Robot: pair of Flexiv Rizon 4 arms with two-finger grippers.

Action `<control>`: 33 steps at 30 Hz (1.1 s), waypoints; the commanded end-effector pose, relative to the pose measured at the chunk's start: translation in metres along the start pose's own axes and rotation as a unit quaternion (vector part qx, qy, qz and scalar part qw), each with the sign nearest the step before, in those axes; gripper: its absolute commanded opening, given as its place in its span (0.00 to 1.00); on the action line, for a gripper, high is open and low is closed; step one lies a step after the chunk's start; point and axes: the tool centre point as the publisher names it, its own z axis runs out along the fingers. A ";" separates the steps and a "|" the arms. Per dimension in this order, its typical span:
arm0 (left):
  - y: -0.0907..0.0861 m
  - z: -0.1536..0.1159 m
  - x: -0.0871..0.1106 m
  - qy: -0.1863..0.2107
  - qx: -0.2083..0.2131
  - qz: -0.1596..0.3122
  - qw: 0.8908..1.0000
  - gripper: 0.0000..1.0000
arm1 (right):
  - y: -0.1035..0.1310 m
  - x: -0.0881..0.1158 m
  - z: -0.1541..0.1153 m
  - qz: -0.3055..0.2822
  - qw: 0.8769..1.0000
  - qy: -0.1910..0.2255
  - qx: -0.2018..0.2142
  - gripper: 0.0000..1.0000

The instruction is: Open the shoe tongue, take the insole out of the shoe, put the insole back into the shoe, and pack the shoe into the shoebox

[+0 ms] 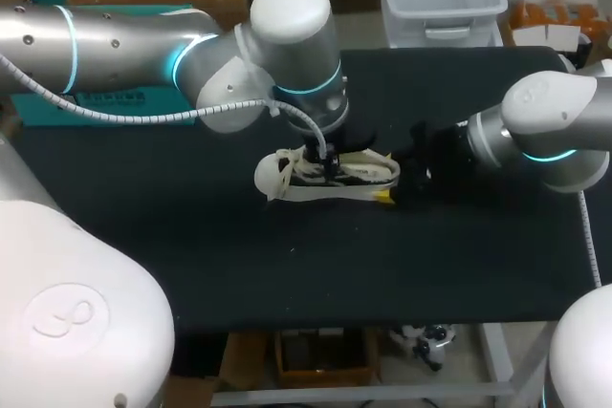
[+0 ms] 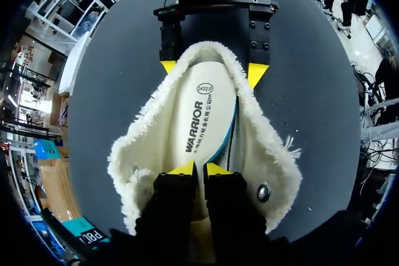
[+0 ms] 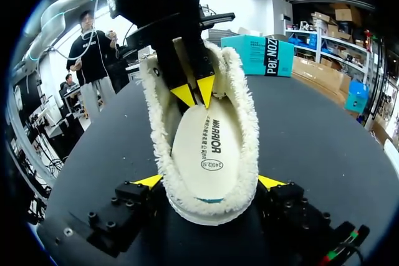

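Evidently the left gripper (image 2: 201, 167) is pinched on the insole (image 2: 199, 110) inside the shoe (image 1: 359, 183), apparently to draw it out. The right gripper (image 3: 210, 182) clamps the heel (image 3: 209, 207) from both sides, steadying it near the table's (image 1: 191, 255) middle.

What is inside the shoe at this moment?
A cream insole, with the left gripper pinching its front end. The shoe's toe end is visible beyond the gripper.

There is 1 shoe (image 1: 335, 179) with 1 insole (image 2: 199, 113), 1 teal shoebox (image 3: 265, 54) and 1 table (image 1: 191, 255). There are 2 arms, the left arm (image 1: 143, 45) and the right arm (image 1: 555, 131), and 2 grippers, the left gripper (image 2: 199, 167) and the right gripper (image 3: 209, 182)
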 end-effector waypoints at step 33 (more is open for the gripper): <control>-0.017 -0.008 0.011 0.173 -0.005 0.018 0.985 0.27 | -0.001 0.005 0.005 -0.001 1.000 0.003 -0.001 0.00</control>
